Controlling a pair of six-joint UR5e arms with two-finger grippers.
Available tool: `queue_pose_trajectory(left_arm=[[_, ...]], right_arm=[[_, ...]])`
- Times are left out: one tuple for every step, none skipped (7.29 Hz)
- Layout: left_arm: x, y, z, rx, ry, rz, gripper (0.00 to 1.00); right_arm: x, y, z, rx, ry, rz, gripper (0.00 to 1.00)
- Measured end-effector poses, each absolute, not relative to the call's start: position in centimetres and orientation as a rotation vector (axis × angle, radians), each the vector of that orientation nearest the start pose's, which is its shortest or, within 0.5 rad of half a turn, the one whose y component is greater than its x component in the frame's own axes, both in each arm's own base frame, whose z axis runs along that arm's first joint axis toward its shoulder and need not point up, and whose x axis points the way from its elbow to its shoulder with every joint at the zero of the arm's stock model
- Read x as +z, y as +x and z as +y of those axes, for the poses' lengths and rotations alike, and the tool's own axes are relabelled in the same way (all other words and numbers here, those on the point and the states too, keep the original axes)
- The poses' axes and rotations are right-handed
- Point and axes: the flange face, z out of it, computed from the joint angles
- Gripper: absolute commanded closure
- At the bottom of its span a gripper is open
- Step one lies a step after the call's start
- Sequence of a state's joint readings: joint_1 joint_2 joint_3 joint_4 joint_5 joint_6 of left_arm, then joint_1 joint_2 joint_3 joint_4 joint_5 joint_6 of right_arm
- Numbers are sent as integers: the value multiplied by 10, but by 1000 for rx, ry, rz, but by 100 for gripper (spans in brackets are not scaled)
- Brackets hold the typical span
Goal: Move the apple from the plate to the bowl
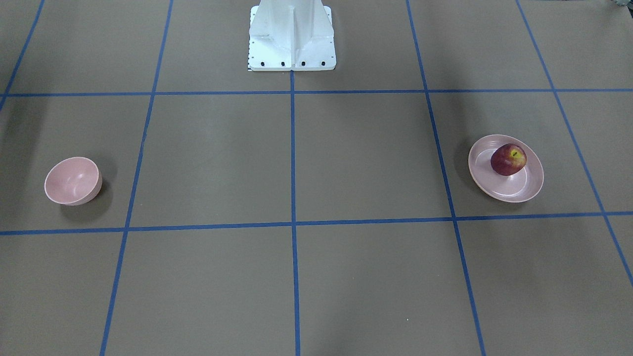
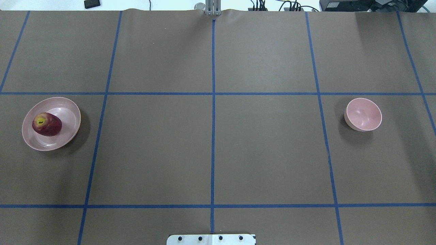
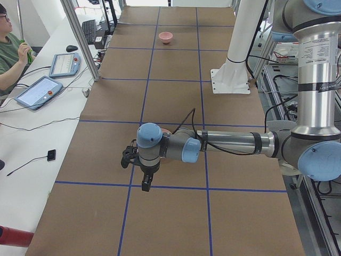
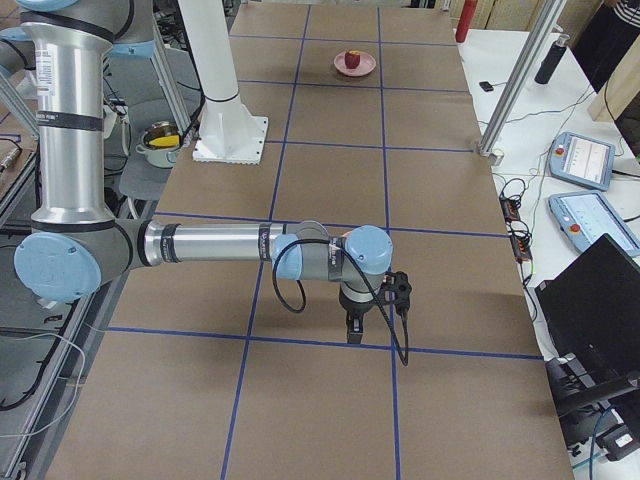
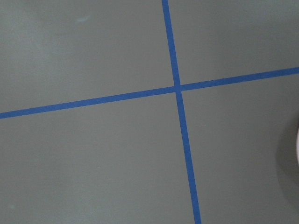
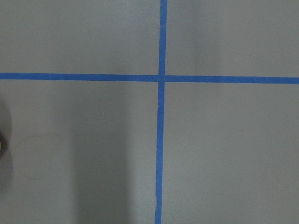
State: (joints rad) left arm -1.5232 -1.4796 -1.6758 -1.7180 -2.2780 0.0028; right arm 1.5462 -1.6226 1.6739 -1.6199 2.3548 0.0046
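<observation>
The dark red apple (image 1: 508,159) lies in the wide pale pink plate (image 1: 524,190) on the robot's left side of the table; it also shows in the overhead view (image 2: 47,124) on the plate (image 2: 64,109). The small deep pink bowl (image 2: 363,114) stands empty on the robot's right side, also in the front-facing view (image 1: 72,181). My left gripper (image 3: 145,184) hangs over the table, seen only in the exterior left view. My right gripper (image 4: 353,328) shows only in the exterior right view. I cannot tell whether either is open or shut.
The white robot pedestal (image 1: 292,39) stands at the table's robot-side edge. Blue tape lines (image 2: 213,136) divide the brown table into squares. An operator (image 3: 10,50) and tablets (image 3: 38,92) are beside the table. A metal post (image 4: 510,85) stands at its edge.
</observation>
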Motion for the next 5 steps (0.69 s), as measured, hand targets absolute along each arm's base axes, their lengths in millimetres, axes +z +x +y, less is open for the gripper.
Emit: queue_pose_trajectory(left_arm=[[639, -46, -467, 105, 139, 709, 1], [639, -47, -467, 105, 139, 708, 1], [639, -47, -467, 105, 139, 706, 1], [639, -47, -467, 106, 141, 703, 1], [638, -47, -466, 107, 142, 701, 1]], right_arm=[[637, 51, -471, -20, -9, -784, 0], [637, 51, -472, -20, -8, -784, 0], [636, 51, -472, -21, -7, -784, 0], [636, 51, -472, -22, -7, -784, 0], [636, 52, -471, -22, -6, -783, 0]])
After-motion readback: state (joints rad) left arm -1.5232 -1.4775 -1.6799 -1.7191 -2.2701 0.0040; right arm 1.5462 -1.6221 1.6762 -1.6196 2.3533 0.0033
